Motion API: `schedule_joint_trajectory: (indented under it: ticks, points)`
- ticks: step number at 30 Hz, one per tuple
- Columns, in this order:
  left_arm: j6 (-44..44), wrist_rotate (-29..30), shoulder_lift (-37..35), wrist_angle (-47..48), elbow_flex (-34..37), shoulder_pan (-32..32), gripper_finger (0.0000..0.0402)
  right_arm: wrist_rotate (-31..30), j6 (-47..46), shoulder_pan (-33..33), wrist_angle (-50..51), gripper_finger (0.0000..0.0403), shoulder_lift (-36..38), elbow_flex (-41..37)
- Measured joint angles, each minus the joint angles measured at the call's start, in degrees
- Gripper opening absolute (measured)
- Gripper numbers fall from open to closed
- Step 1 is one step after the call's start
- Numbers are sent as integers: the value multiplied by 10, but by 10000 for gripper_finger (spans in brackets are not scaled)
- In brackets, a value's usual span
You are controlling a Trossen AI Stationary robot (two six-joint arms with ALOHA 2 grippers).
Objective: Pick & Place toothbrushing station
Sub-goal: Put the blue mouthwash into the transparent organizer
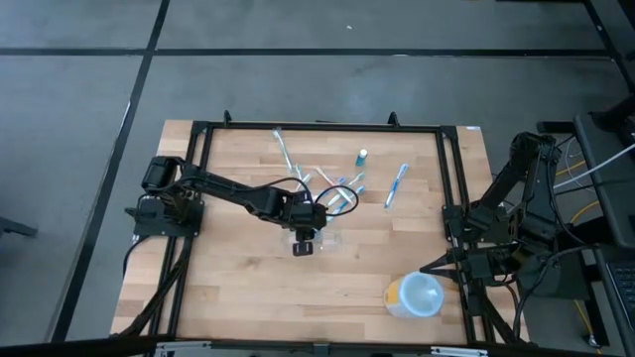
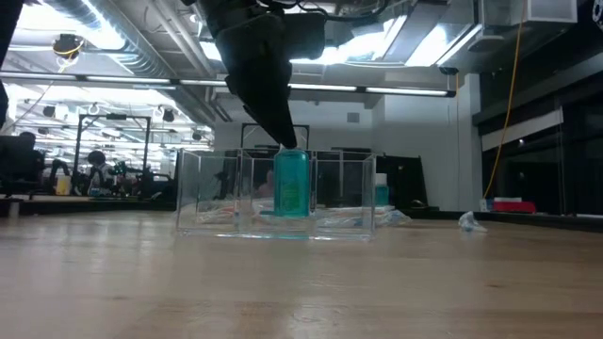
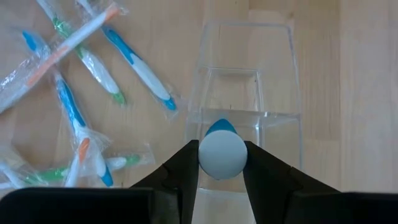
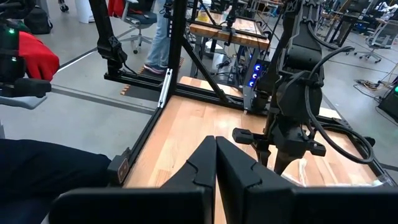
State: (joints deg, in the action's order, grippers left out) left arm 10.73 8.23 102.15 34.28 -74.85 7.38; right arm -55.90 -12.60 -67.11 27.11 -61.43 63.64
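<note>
The toothbrushing station is a clear plastic rectangular holder with compartments (image 2: 273,193), standing on the wooden table near its middle (image 1: 319,241); it also shows in the left wrist view (image 3: 245,81). My left gripper (image 1: 305,236) is above it, shut on a small teal tube with a round white cap (image 3: 222,154). In the low view the tube (image 2: 291,184) stands upright inside the holder's middle compartment. My right gripper (image 4: 215,158) is shut and empty at the table's right edge (image 1: 429,268). My left gripper pinches the tube's white cap end (image 3: 222,155) between its two fingers (image 3: 186,165), one on each side. The fingers come from above, pointing down. The tube hangs upright below them, its teal body (image 2: 291,188) down inside the holder's middle compartment; whether it touches the floor I cannot tell.
Several wrapped toothbrushes (image 3: 81,106) lie in a heap just beyond the holder (image 1: 337,193). One more toothbrush (image 1: 397,184) and a small tube (image 1: 363,157) lie farther right. A round white and yellow container (image 1: 415,296) stands at the near right. A black frame (image 1: 317,126) rims the table.
</note>
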Motion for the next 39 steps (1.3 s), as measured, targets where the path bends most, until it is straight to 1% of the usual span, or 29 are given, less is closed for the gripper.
schedule_joint_trajectory:
  ticks: [9, 20, 23, 32, 35, 39]
  points:
    - [0, 10, -1, -9, 15, 0, 111, 11, -1, 0, 0, 14, 0, 0]
    - [-1, 11, -1, -14, 15, 0, 113, 14, -2, 0, 0, 14, 0, 0]
    - [-1, 13, -1, -14, 15, 0, 123, 15, -2, 0, 0, 14, 0, 0]
    - [-9, 31, -1, -13, 15, 0, 174, 15, -2, 0, 0, 14, 0, 0]
    - [-15, 43, -1, -13, 15, 0, 181, 15, -2, 0, 0, 14, -1, 0]
    - [-33, 64, -1, -13, 15, 0, 181, 15, -3, 0, 0, 14, -8, 0]
